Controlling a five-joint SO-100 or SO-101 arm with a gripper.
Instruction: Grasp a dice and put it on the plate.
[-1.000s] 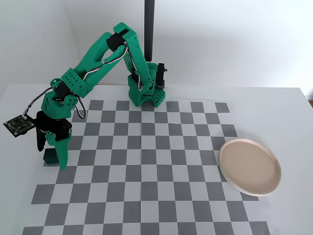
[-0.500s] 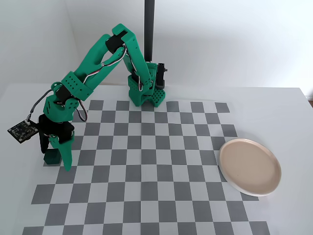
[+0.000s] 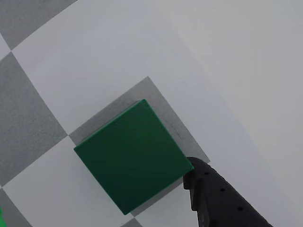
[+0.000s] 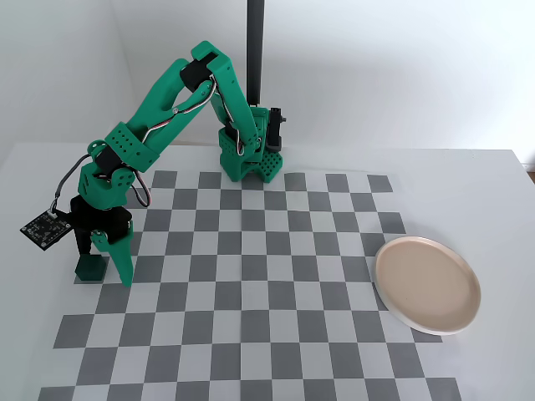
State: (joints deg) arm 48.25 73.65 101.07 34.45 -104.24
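1. A white table with a grey checkered mat (image 4: 251,292) is seen before a white wall.
2. At the mat's left edge the dice (image 4: 89,267) sits between the parted fingers of the gripper (image 4: 99,266); a black fingertip (image 3: 208,189) is at its corner.
3. The grasp step is judged underway: closing is called for, then a lift.
4. The plate (image 4: 428,286) is seen far right, empty.

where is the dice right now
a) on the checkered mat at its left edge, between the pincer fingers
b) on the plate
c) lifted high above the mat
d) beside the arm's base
a: in the fixed view the dice sits on the mat's left edge inside the pincer, far from the bare plate.
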